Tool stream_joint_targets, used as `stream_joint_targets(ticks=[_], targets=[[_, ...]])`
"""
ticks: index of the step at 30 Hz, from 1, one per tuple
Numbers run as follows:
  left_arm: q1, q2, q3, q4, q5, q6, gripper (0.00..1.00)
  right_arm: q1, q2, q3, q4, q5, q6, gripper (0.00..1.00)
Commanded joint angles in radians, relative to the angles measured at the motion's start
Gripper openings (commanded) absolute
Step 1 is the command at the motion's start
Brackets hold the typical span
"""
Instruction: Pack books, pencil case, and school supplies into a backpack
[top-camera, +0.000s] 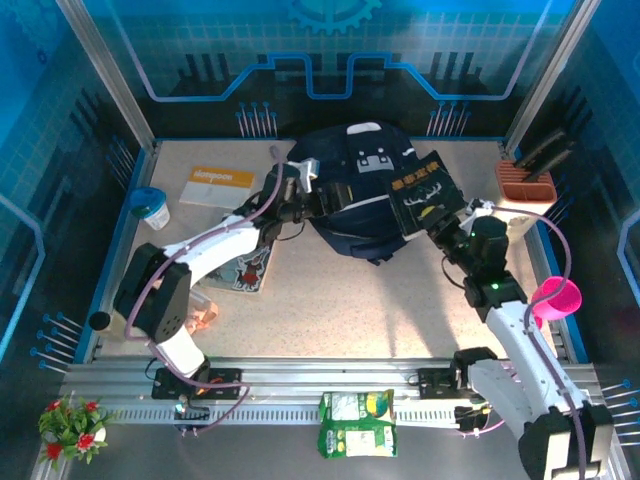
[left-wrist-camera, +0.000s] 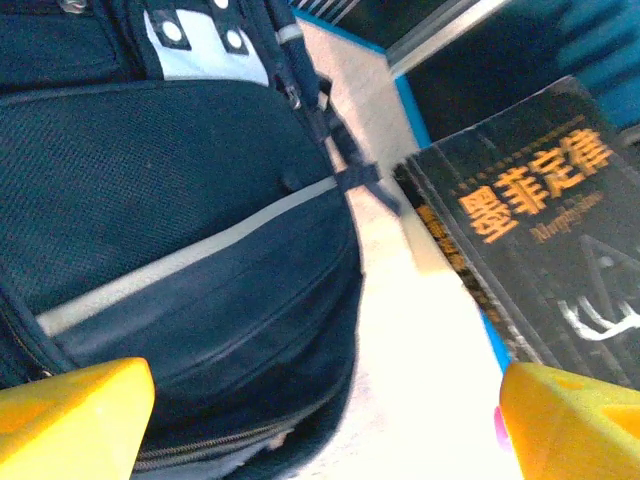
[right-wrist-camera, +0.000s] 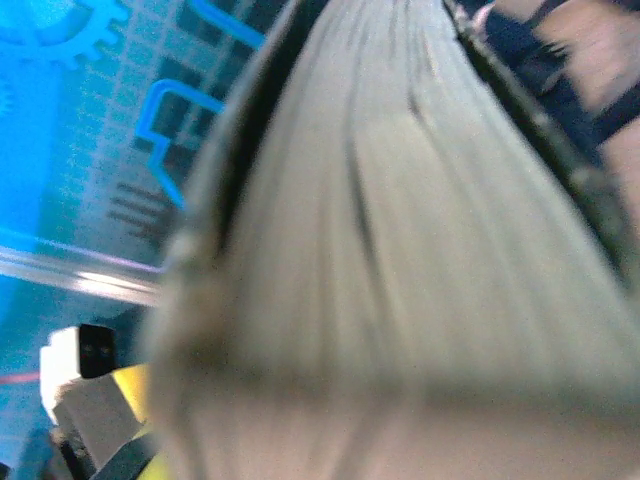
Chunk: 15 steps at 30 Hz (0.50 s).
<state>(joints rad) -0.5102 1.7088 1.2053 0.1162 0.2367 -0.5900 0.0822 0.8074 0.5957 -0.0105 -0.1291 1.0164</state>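
The navy backpack lies at the back middle of the table, its pale stripe showing in the left wrist view. My left gripper hovers at its left side, its yellow fingertips spread wide with only the backpack's front pocket between them, gripping nothing. My right gripper is shut on a black book with orange lettering, held up tilted just right of the backpack. Its page edges press close against the right wrist camera. A grey book lies flat under the left arm. The pencil case is out of view.
An orange-and-white book lies at the back left, next to a blue-lidded cup. An orange holder with dark pens stands at the back right, and a pink cup sits by the right arm. A green packet lies on the front rail.
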Motion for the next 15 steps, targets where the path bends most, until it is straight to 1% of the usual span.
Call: stream_joint_targets(ticks=[1, 2, 5, 8, 11, 15], targets=[[-0.020, 0.104, 0.154, -0.272, 0.017, 0.304, 0.90, -0.087, -0.048, 0.056, -0.177, -0.067, -0.166, 0.14], [-0.030, 0.137, 0.205, -0.326, 0.002, 0.362, 0.90, -0.113, -0.055, 0.056, -0.202, -0.084, -0.181, 0.14], [-0.077, 0.227, 0.330, -0.444, -0.101, 0.521, 0.90, -0.168, -0.074, 0.046, -0.248, -0.111, -0.208, 0.14], [-0.117, 0.313, 0.447, -0.541, -0.176, 0.652, 0.90, -0.205, -0.080, 0.037, -0.274, -0.130, -0.221, 0.14], [-0.143, 0.396, 0.553, -0.616, -0.246, 0.750, 0.88, -0.245, -0.074, 0.032, -0.284, -0.161, -0.234, 0.15], [-0.161, 0.493, 0.666, -0.678, -0.294, 0.822, 0.84, -0.300, -0.048, 0.044, -0.287, -0.218, -0.248, 0.15]])
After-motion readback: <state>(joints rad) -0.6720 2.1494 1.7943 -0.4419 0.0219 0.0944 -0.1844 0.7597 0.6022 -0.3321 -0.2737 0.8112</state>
